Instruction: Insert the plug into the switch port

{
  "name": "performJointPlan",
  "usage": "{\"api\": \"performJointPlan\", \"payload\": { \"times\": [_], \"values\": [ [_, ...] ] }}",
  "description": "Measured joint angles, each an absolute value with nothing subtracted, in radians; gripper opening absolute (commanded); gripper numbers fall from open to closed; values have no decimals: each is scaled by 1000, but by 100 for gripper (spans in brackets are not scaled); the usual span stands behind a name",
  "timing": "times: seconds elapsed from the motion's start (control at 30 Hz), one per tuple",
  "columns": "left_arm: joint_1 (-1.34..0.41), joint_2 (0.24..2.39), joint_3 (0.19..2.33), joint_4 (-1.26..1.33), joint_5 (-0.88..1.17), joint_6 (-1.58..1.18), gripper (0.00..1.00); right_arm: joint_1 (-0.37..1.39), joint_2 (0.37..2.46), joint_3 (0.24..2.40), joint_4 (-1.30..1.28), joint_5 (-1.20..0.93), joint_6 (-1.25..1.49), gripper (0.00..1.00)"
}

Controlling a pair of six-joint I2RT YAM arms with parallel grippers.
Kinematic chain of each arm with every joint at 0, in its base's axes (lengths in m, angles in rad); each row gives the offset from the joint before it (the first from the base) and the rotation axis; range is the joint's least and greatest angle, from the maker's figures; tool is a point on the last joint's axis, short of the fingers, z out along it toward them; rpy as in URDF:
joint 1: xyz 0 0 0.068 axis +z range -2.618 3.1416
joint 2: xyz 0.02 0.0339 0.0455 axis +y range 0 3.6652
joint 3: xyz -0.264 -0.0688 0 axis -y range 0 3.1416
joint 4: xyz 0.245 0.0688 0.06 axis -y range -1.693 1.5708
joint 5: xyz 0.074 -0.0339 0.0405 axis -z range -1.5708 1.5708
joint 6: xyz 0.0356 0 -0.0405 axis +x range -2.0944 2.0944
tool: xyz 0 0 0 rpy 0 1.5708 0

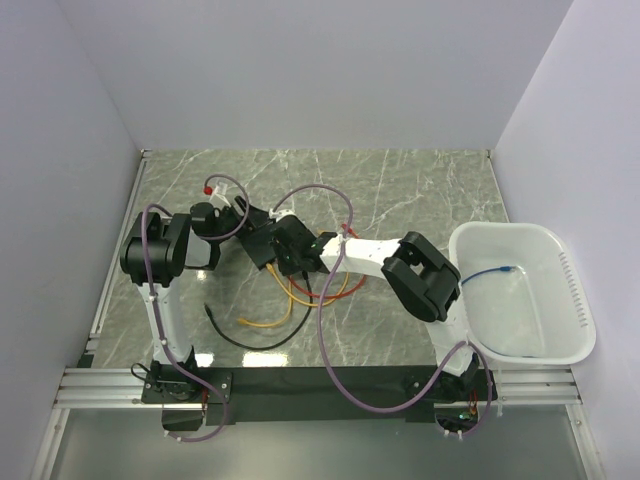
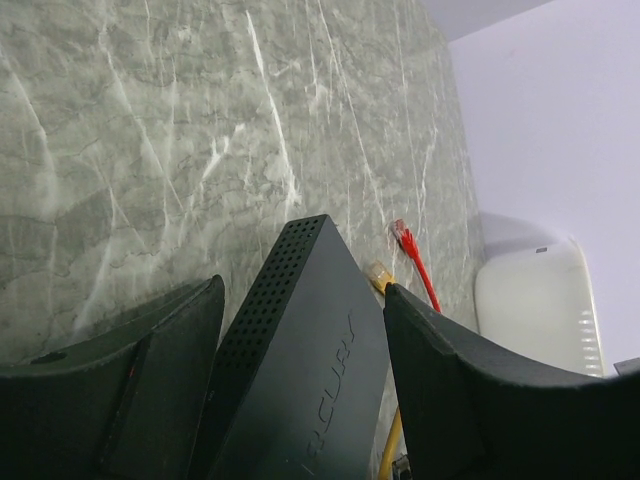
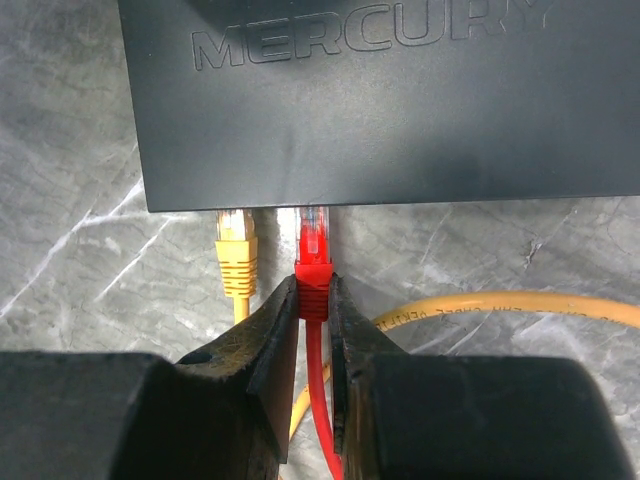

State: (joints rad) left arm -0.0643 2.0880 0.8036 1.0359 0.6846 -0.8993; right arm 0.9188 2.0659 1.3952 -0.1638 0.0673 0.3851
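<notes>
Along the top of the right wrist view lies the switch [image 3: 380, 100], a flat matte-black box with the word MERCURY raised on its lid. Its socket edge faces down the frame. Just below that edge, at centre, the right gripper [image 3: 313, 296] has its jaws clenched on the red plug [image 3: 313, 262]. They pinch its red boot while the clear tip meets a socket; how deep it sits cannot be told. Immediately left, a yellow plug [image 3: 236, 255] occupies the neighbouring socket. A yellow cable [image 3: 500, 305] curves across the grey marbled tabletop [image 3: 70, 250] at lower right. At the bottom centre of the left wrist view, the left gripper [image 2: 302, 290] has its jaws spread wide. They straddle the switch across its width, not yet gripping it, with its perforated side wall showing. Seen from overhead, the switch sits mid-frame between the two arms. Doing this step well likely means keeping the plug square to its socket and pushing straight in until the latch catches. The left arm should brace the box so it cannot slide away, and the jaws should stay clear of the yellow neighbour.
</notes>
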Motion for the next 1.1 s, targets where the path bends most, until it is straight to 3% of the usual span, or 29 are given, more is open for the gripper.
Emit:
{"api": "performJointPlan", "payload": {
  "times": [0.5,1.1],
  "values": [
    [-72,2101,828,1028,693,-854,69,924,2106,1461,-213,121,375,0],
    [-73,2140,871,1036,746,-849,66,956,2111,1466,-180,210,175,0]
  ]
}}
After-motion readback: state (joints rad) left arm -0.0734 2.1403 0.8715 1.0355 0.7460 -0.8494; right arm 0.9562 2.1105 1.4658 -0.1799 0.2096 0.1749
